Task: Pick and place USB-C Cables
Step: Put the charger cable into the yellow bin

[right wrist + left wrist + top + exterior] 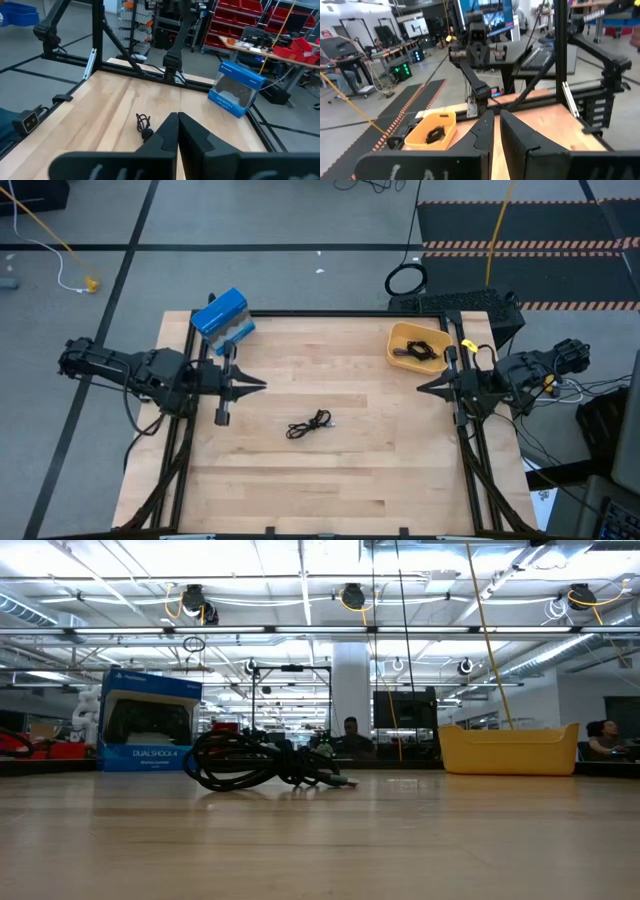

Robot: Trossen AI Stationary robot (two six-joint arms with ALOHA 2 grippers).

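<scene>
One black USB-C cable [308, 424] lies in a loose coil on the wooden table near its middle; it also shows in the low view [265, 760] and the right wrist view [144, 125]. A yellow bin [418, 346] stands at the far right and holds a black cable [427, 346] and a bluish-purple one [406, 355]. My left gripper [262, 385] hovers shut at the left, above the table and apart from the cable. My right gripper [420, 388] hovers shut at the right, near the bin's near side. Both touch nothing.
A blue DualShock 4 box [222, 318] stands at the table's far left edge and shows in the low view [150, 722]. A black box-like case and a black ring [405, 280] lie beyond the far edge. People sit in the room behind.
</scene>
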